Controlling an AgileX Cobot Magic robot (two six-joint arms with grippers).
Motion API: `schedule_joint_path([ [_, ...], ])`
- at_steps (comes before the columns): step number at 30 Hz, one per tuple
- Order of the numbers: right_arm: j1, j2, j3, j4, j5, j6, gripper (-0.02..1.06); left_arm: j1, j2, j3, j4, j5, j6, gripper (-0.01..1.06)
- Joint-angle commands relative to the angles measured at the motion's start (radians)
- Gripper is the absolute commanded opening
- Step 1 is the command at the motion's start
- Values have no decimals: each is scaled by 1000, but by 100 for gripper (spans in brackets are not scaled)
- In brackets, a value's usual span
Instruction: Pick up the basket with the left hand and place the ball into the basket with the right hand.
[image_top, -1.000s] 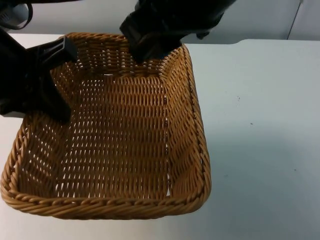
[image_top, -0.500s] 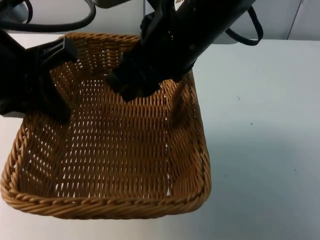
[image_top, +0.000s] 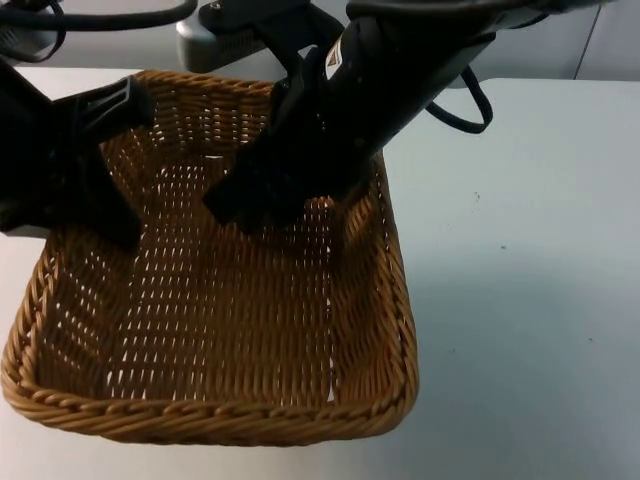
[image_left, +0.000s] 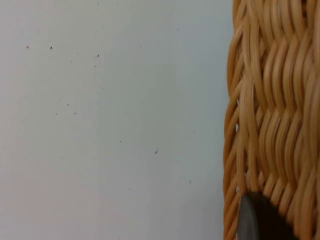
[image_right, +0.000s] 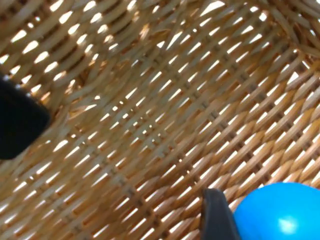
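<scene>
Basket (image_top: 210, 310) sits nearest me above the white table (image_top: 520, 280), its left rim clamped in the left gripper (image_top: 95, 165). Beyond, I see the right gripper (image_top: 255, 205) over the basket's inside, grasping the blue ball (image_right: 280, 212). Grey wall (image_top: 540, 40) behind.

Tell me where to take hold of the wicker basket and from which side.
Grip the basket by its braided rim: the floor is broad and flat, the low upright walls end in a thin graspable edge. Come from above at the left wall, where the left end effector sits.
</scene>
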Motion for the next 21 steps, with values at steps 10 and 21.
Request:
schedule_joint_path([
  [10,2,3,2,1,-18,-3,55,2,-11,1,-37,1,8,0],
  [21,2,-91,2,-17,9,-3,78,2,-11,1,-37,-1,8,0],
])
